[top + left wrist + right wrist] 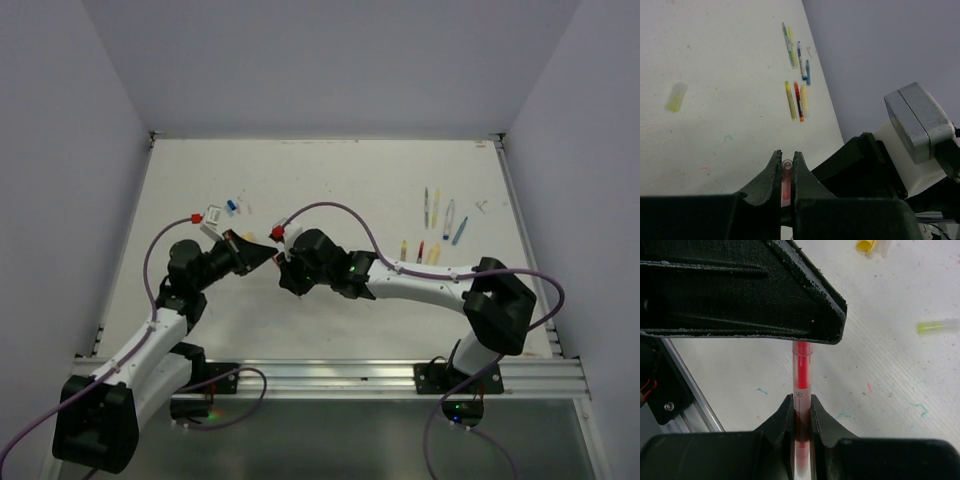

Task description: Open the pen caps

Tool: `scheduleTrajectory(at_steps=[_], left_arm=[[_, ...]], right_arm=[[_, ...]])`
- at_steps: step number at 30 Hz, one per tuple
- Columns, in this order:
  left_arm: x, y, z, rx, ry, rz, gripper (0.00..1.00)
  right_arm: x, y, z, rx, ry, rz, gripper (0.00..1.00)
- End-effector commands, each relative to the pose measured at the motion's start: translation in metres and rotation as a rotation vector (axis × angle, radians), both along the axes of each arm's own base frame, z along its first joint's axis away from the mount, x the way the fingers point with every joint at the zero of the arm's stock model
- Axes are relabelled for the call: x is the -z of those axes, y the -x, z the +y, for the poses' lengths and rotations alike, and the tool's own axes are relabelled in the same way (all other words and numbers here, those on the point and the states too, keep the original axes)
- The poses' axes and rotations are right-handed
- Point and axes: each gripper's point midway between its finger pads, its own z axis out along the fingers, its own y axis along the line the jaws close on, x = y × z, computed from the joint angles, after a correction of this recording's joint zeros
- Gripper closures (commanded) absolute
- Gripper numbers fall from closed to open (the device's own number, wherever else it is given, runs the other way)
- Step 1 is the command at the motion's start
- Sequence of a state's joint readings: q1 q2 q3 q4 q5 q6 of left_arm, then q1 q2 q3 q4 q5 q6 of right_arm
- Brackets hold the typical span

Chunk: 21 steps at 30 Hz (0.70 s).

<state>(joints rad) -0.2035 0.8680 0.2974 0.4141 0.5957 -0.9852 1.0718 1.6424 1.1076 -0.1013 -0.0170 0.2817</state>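
A red pen (801, 371) with a clear barrel is held off the table between both grippers. My right gripper (801, 402) is shut on its barrel. My left gripper (786, 156) is shut on its other end (786, 175), a clear pinkish tube; I cannot tell whether that is the cap. In the top view the two grippers (268, 256) (285, 263) meet tip to tip at mid-table. Loose yellow pen caps (935, 327) (866, 245) (676, 97) lie on the table. A blue cap (232, 205) lies at the far left.
Several other pens (435, 208) (420, 251) lie in two rows at the right of the table, also in the left wrist view (798, 101). Walls enclose the white table (330, 180). A metal rail (350, 375) runs along the near edge.
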Motion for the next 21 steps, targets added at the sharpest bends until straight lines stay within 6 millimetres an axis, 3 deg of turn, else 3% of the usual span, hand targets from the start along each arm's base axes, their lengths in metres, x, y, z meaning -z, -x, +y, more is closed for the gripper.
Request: scheduleTrajectory(at_steps=[1, 2, 8, 21], left_arm=[[-0.021, -0.023, 0.011, -0.1, -0.014, -0.06, 1.0], [-0.032, -0.032, 0.014, -0.129, -0.023, -0.082, 1.0], [-0.034, -0.053, 0.019, -0.184, -0.021, -0.096, 1.0], [-0.048, -0.076, 0.03, -0.263, -0.018, -0.121, 1.0]], right_arm=[[0.008, 0.014, -0.011, 0.036, -0.01, 0.055, 1.0], [0.011, 0.017, -0.014, 0.051, -0.014, 0.079, 1.0], [0.026, 0.039, -0.043, 0.087, 0.006, 0.142, 1.0], [0.055, 0.077, -0.051, 0.053, 0.021, 0.26, 1.0]])
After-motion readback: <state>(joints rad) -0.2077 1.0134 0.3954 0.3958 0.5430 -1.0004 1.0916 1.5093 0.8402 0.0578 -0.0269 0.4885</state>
